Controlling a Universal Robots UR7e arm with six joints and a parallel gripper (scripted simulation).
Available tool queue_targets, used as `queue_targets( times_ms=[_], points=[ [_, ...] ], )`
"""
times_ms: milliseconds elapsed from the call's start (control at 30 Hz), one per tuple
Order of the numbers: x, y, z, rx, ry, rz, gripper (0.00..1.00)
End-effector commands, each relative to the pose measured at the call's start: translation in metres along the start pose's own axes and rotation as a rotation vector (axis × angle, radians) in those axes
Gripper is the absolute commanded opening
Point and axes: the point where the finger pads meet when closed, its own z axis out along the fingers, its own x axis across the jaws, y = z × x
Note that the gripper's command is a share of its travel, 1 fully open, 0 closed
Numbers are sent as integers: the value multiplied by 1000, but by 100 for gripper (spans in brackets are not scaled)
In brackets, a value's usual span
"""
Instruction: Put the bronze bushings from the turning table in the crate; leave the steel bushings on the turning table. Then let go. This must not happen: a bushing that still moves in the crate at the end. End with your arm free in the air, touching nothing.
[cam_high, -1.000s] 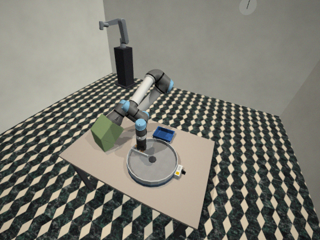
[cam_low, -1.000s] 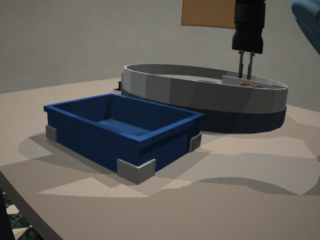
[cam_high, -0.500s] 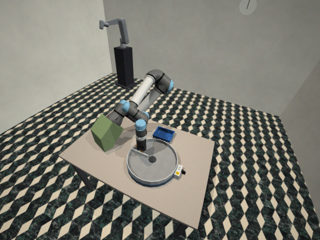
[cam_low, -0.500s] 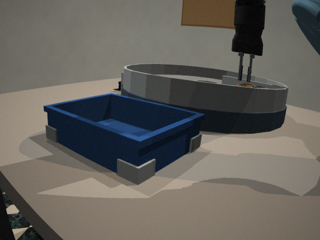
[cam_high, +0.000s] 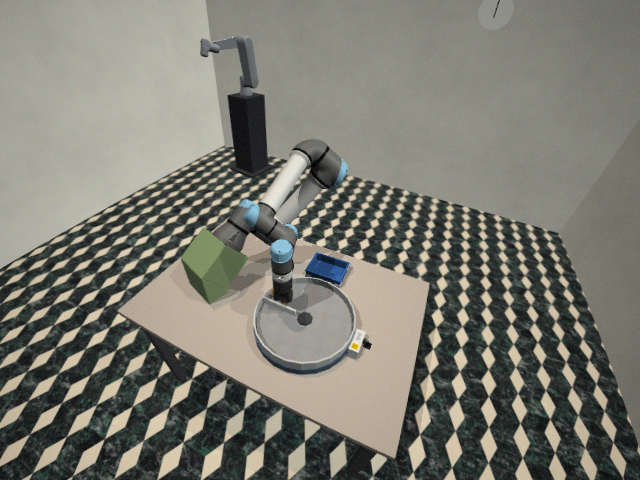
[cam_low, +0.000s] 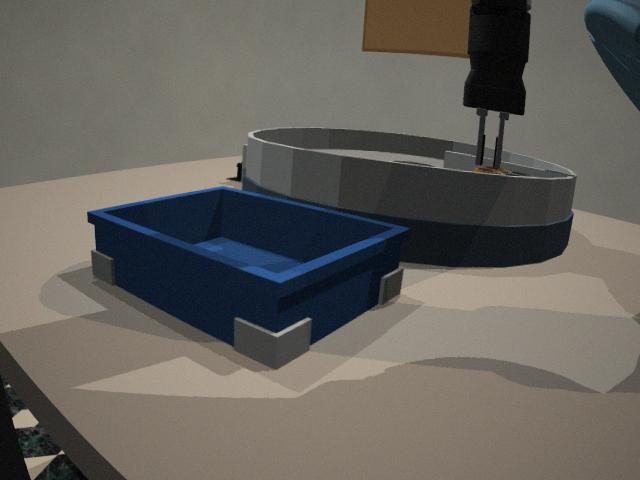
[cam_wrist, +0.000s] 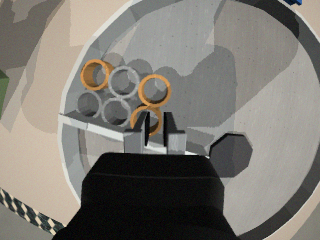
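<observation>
Evidently spread fingers (cam_low: 499, 139) by bronze bushing (cam_wrist: 134, 118) (cam_low: 484, 169), yellow-marked white box (cam_high: 358, 338) (cam_low: 245, 157) beside turning table (cam_high: 315, 341) (cam_low: 315, 173) (cam_wrist: 280, 100).

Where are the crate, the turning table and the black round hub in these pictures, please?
crate (cam_high: 326, 269) (cam_low: 170, 291): top view, its inner floor; exterior view, its long side wall.
turning table (cam_high: 310, 344) (cam_low: 315, 180) (cam_wrist: 280, 100): top and wrist views, its flat disc; exterior view, its outer wall.
black round hub (cam_high: 304, 318) (cam_wrist: 231, 156): top and wrist views, its middle.
</observation>
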Motion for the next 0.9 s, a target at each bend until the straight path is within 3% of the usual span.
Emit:
queue_targets(
  times_ms=[0, 867],
  points=[
    [0, 0, 0, -1, 1, 0, 40],
    [0, 0, 9, -1, 1, 0, 40]
  ],
)
